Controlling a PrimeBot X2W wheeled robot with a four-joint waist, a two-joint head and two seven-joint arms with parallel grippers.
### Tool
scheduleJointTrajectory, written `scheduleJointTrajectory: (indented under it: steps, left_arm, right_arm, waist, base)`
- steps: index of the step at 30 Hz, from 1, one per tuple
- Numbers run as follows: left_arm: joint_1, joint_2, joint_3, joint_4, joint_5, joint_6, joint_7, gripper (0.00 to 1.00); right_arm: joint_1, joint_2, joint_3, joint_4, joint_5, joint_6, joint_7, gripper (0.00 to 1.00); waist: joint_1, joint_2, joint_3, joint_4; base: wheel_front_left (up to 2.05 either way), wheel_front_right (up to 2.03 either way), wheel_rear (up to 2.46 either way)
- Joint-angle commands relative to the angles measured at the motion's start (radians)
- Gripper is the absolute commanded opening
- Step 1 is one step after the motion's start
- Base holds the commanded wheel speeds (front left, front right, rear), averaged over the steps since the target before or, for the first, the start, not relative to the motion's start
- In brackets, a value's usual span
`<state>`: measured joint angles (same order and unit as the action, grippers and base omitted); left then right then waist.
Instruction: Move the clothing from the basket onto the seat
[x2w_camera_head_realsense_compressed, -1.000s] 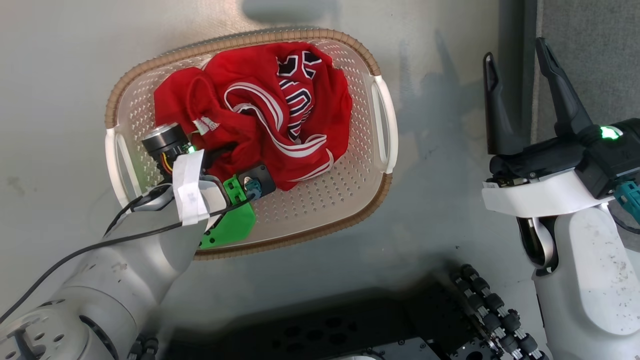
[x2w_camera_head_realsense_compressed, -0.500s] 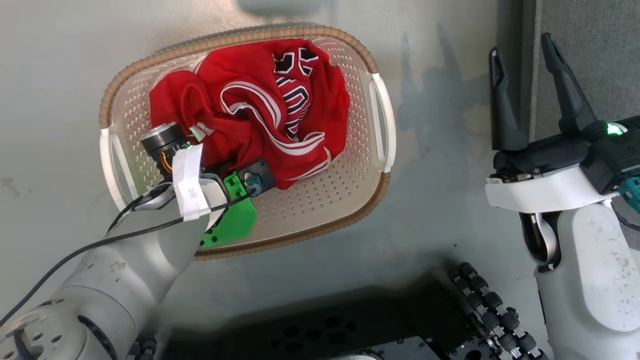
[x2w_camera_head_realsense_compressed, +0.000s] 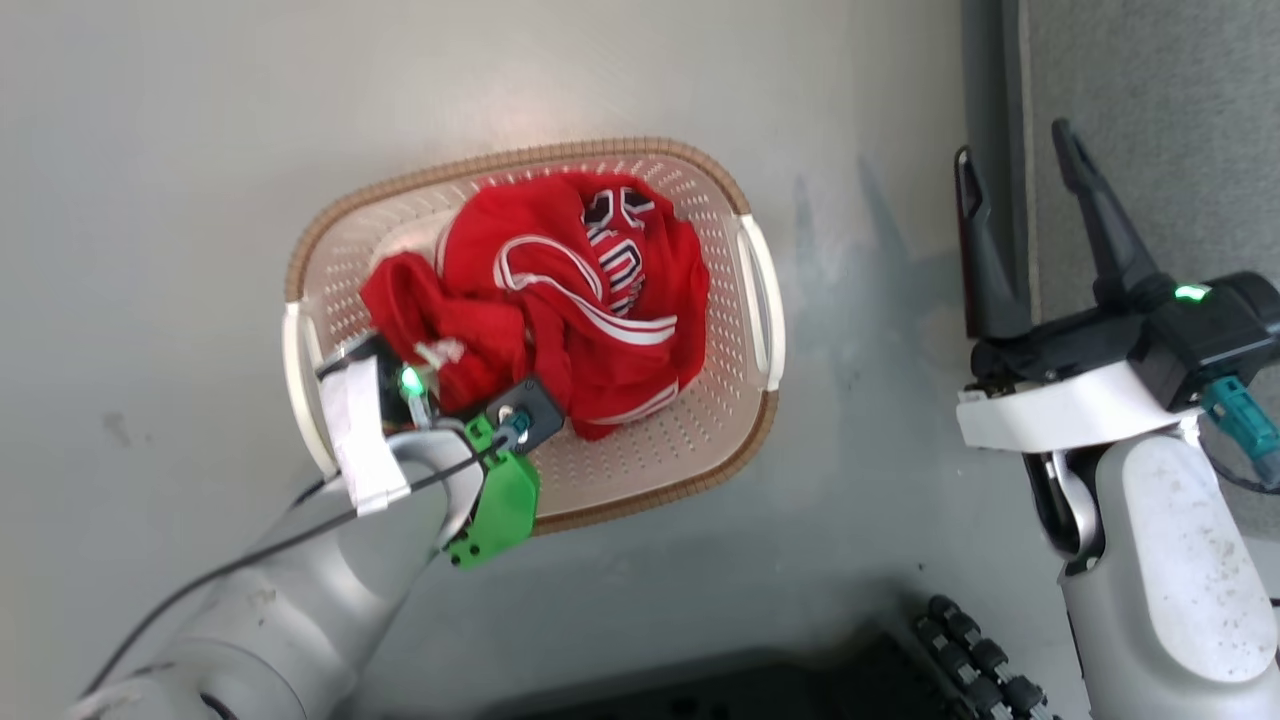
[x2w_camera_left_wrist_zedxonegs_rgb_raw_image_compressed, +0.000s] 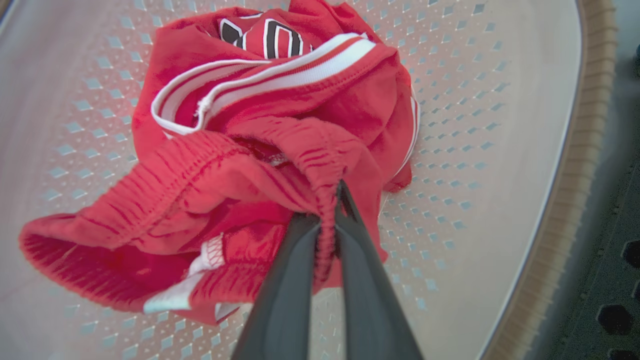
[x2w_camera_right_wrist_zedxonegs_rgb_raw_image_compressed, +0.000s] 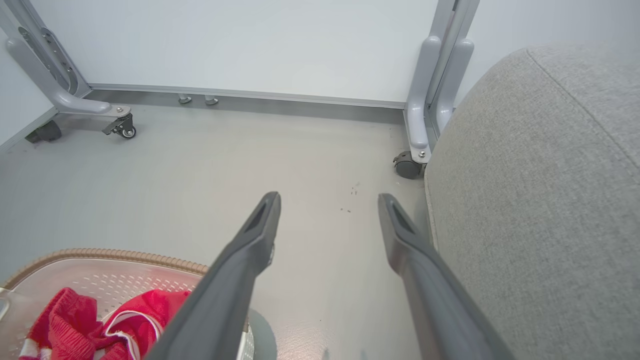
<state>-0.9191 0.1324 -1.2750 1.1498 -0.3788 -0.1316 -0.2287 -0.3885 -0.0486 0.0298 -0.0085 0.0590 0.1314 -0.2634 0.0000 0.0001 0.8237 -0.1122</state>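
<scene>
- Pale grey floor carries the basket, and the seat stands off to the robot's right.
- Bunched inside the basket lies the clothing. The left claw is pinched onto a ribbed red fold of it, a thin purchase that I judge good for lifting.
- Spread wide and empty, the right claw hangs beside the seat's edge.
- Bare floor between the basket's rim and the seat leaves room for the carry.

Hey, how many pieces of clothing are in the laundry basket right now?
2. A plain red garment lies at the basket's near-left side, pinched in the left tool; a striped, lettered jersey is bunched beside it, mid-basket. More could hide underneath.
</scene>
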Motion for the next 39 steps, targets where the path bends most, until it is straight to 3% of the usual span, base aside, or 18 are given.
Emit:
scheduleJointTrajectory:
  steps: [1,7,13,29,39]
  left_arm:
    - [0.031,-0.004,0.008,0.004,-0.027,0.002,-0.013,0.00]
    - [0.121,-0.015,0.088,-0.027,-0.125,0.003,-0.038,0.00]
    - [0.229,0.017,0.203,-0.182,-0.149,0.049,-0.036,0.00]
    - [0.539,0.042,0.493,-0.534,-0.067,0.131,-0.036,0.00]
    - [0.613,0.033,0.604,-0.691,0.005,0.121,-0.036,0.00]
  right_arm:
    - [0.026,-0.003,0.002,0.010,-0.007,-0.001,-0.002,1.00]
    - [0.099,-0.003,0.013,0.036,-0.010,-0.001,-0.002,1.00]
    - [0.176,-0.004,0.035,0.064,-0.019,-0.001,-0.002,1.00]
    - [0.338,-0.004,0.087,0.112,0.001,-0.001,-0.002,1.00]
    - [0.401,-0.004,0.110,0.120,0.012,-0.001,-0.002,1.00]
  waist:
    - [0.0000,-0.0001,-0.126,0.027]
    - [0.0000,-0.0001,-0.292,0.047]
    - [0.0000,-0.0001,-0.441,0.072]
    - [0.0000,-0.0001,-0.757,0.081]
    - [0.0000,-0.0001,-0.832,0.080]
  base:
    - [0.00,0.00,0.00]
    - [0.00,0.00,0.00]
    - [0.00,0.00,0.00]
    - [0.00,0.00,0.00]
    - [0.00,0.00,0.00]
